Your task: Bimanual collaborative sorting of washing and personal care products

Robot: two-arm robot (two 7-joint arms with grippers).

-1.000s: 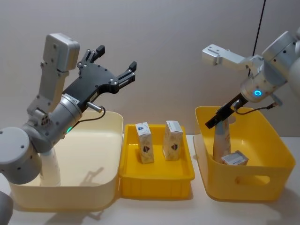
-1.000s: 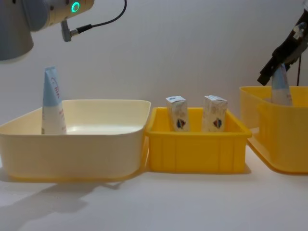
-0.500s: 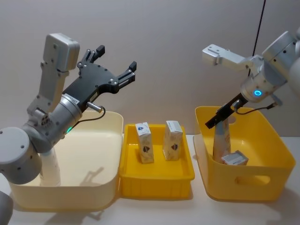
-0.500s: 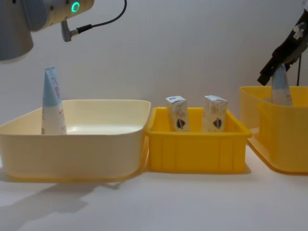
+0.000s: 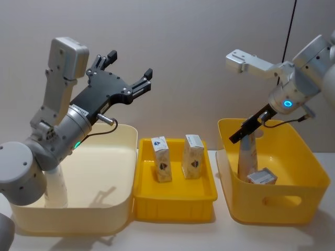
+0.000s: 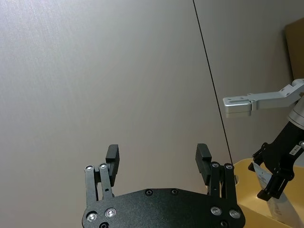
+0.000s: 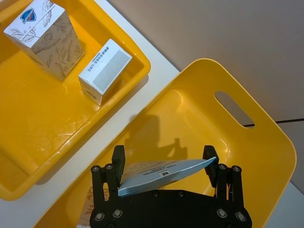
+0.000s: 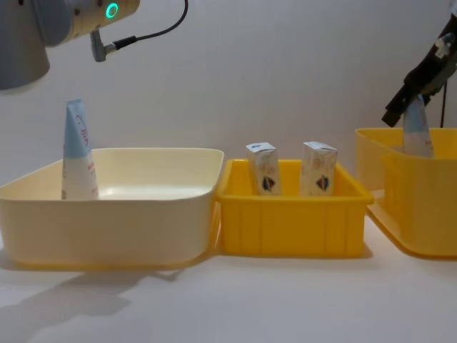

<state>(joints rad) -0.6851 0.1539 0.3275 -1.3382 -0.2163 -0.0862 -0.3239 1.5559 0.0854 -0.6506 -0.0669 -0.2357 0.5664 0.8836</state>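
Nothing has moved: the right gripper (image 5: 246,129) stays open around the flat crimped top of a light, squashy tube (image 5: 246,156) standing in the yellow tub (image 5: 293,201), the left gripper (image 5: 124,72) raised, spread, empty.

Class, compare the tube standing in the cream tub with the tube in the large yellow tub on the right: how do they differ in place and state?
The tube in the cream tub stands free, no gripper near; the left gripper hangs open above. The tube in the yellow tub has its crimped end between the right gripper fingers, with a carton beside it. Both stand upright, narrow end up.
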